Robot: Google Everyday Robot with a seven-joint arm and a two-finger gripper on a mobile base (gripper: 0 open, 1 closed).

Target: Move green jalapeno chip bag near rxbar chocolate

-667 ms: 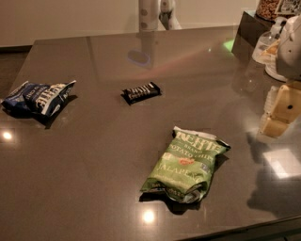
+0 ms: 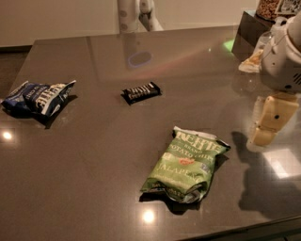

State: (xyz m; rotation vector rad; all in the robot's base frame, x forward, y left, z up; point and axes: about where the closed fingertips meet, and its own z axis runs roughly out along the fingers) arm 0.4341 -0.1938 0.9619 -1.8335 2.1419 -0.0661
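Note:
The green jalapeno chip bag lies flat on the dark table, right of centre and towards the front, with its lettering facing up. The rxbar chocolate, a small black bar with white letters, lies further back near the table's middle, well apart from the bag. My gripper hangs at the right edge of the view, above the table, to the right of the bag and a little behind it. It is not touching the bag and holds nothing I can see.
A dark-blue-and-white chip bag lies at the left edge of the table. A dark box and a snack packet sit at the back right. A white robot arm stands behind the table.
My gripper has moved slightly down and left, towards the green bag. The bags and the bar have not moved.

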